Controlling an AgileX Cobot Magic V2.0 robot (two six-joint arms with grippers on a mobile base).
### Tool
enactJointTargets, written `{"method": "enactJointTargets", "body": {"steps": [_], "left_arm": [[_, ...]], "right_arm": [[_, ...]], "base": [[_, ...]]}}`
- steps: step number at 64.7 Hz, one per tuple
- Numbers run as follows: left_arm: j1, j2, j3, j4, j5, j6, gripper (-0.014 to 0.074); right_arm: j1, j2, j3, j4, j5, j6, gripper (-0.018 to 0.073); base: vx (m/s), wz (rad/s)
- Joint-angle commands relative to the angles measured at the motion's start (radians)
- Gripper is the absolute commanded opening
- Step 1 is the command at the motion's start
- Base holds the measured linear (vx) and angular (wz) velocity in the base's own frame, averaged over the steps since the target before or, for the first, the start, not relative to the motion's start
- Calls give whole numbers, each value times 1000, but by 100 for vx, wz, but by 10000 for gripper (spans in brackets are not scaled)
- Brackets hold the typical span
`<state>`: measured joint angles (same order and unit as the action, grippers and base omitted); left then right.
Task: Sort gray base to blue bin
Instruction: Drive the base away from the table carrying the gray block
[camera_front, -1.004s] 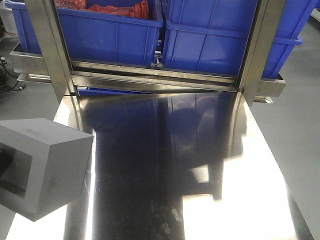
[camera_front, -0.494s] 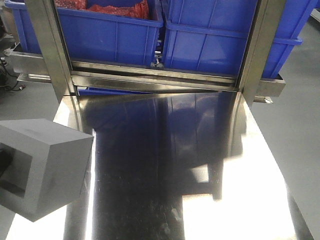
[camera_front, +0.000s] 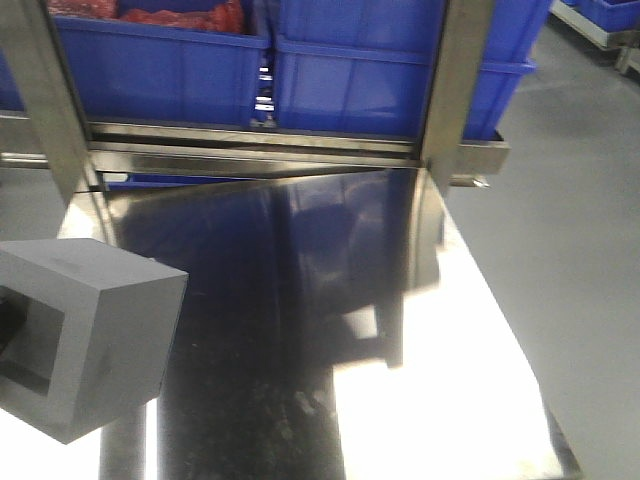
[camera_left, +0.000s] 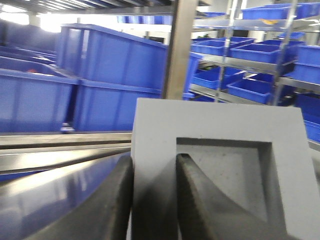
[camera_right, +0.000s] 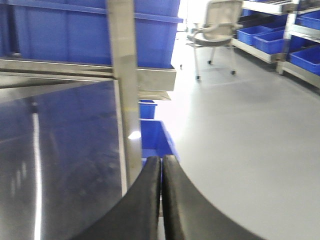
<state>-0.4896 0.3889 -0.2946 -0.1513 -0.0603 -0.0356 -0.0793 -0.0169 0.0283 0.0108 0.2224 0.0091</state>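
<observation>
The gray base (camera_left: 220, 125) is held by my left end effector (camera_left: 154, 167), pinching one wall with one finger inside the square recess. I judge that grip holds it steady above the bench (camera_front: 300, 330). It looks matte and cube-like. Blue bins (camera_left: 115, 60) stand beyond. My right end effector (camera_right: 161, 165) is closed and empty.

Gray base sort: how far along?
Done: pickup. Left gripper fingers pinch one wall of the gray base, one finger inside its recess. In hand: holding it at the steel table edge. Remaining: release into a blue bin; it's in none yet. Right gripper shut, empty.
</observation>
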Motion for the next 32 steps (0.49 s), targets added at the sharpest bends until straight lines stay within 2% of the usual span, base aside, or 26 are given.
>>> {"method": "enactJointTargets", "body": {"steps": [1, 17, 32], "left_arm": [[-4, 4, -32, -8, -106, -3, 146], [-4, 4, -32, -8, -106, -3, 146], [-4, 4, -32, -8, -106, -3, 146]], "right_arm": [[-1, 1, 0, -5, -75, -9, -5], [-1, 1, 0, -5, -75, -9, -5], [-1, 1, 0, -5, -75, -9, -5]], "base": [[-10, -34], [-8, -41], [-7, -59]]}}
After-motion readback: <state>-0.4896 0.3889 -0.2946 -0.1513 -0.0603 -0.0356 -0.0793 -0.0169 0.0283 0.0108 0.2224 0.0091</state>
